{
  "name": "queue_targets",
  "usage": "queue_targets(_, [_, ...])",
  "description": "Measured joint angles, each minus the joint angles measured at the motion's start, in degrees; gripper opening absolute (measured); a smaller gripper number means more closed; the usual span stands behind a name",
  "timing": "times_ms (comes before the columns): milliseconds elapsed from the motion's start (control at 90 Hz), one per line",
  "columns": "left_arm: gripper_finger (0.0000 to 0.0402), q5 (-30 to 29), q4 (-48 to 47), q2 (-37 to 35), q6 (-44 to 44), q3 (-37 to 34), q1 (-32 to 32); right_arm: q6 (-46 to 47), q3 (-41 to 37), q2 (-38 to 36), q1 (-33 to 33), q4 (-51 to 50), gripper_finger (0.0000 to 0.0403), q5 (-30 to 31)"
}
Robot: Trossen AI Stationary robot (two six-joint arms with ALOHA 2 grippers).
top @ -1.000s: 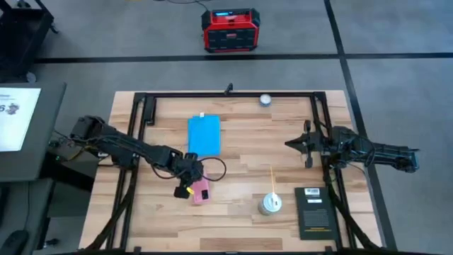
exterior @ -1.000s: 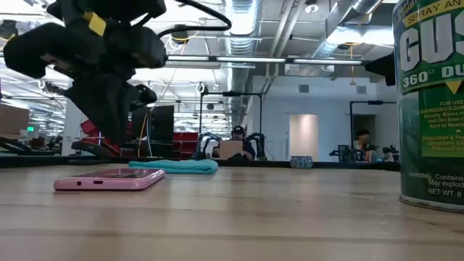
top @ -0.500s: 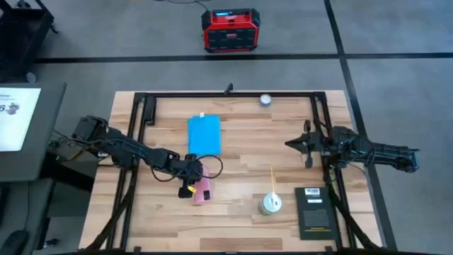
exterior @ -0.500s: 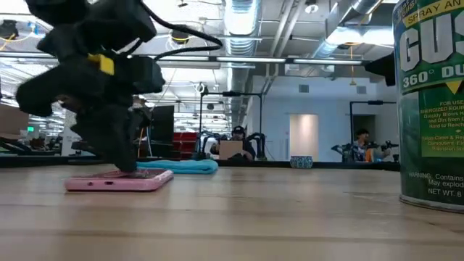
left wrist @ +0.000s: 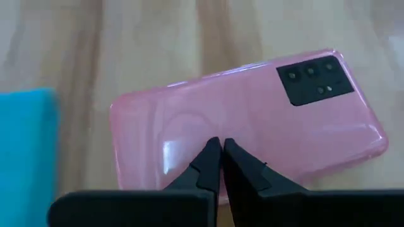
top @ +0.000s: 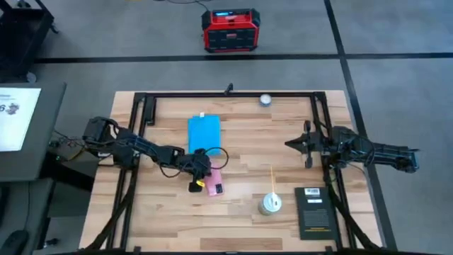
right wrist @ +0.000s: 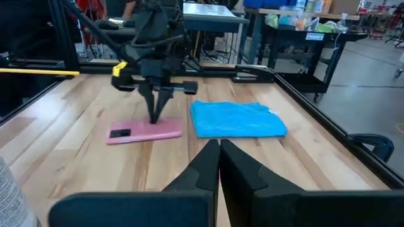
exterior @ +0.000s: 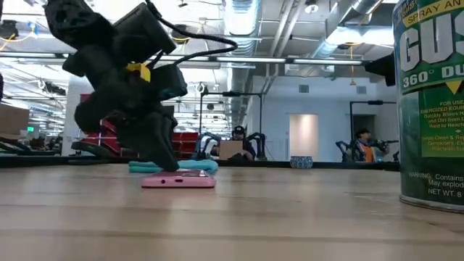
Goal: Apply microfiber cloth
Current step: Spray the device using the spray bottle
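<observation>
We see the left gripper (left wrist: 221,146), fingers pressed together, with its tips on the pink phone (left wrist: 246,120), just beside the microfiber cloth (top: 204,134). The right gripper (right wrist: 218,151), also closed, waits near the table's right edge. The green can (exterior: 429,101) reads "SPRAY", "360°", "NET WT".

My two arms are matte black and jointed. The left arm (top: 141,149) carries looping black cables and a yellow tag (exterior: 138,69) near its wrist; each ends in two tapered, wedge-shaped black fingers (left wrist: 208,165).
</observation>
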Motion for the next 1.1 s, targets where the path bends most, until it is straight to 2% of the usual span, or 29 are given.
queue_targets(300, [0.0000, -0.4, 2.5, -0.8, 2.7, 0.0, 4.2, 0.0, 0.0, 0.0, 0.0, 0.0, 0.0000, 0.0])
queue_targets(511, [0.0000, 5.9, 8.1, -3.3, 2.8, 0.0, 3.3, 0.0, 0.0, 0.0, 0.0, 0.3, 0.0000, 0.0])
queue_targets(667, [0.0000, 7.4, 8.6, -11.6, 4.4, 0.0, 3.2, 0.0, 0.0, 0.0, 0.0, 4.3, 0.0000, 0.0])
queue_targets(833, [0.0006, 7.4, 4.1, -23.4, 4.4, 0.1, 3.6, -0.1, 0.0, 0.0, 0.0, 9.8, 0.0000, -2.2])
queue_targets(989, [0.0039, 6.8, -4.2, -33.8, 0.1, 0.2, 3.7, 0.0, 0.2, 1.3, 0.0, 13.2, 0.0009, -3.3])
queue_targets(1100, [0.0070, 5.6, -9.0, -39.1, -4.3, 0.2, 3.7, -0.3, 2.8, 5.7, 0.0, 13.6, 0.0026, -3.2])
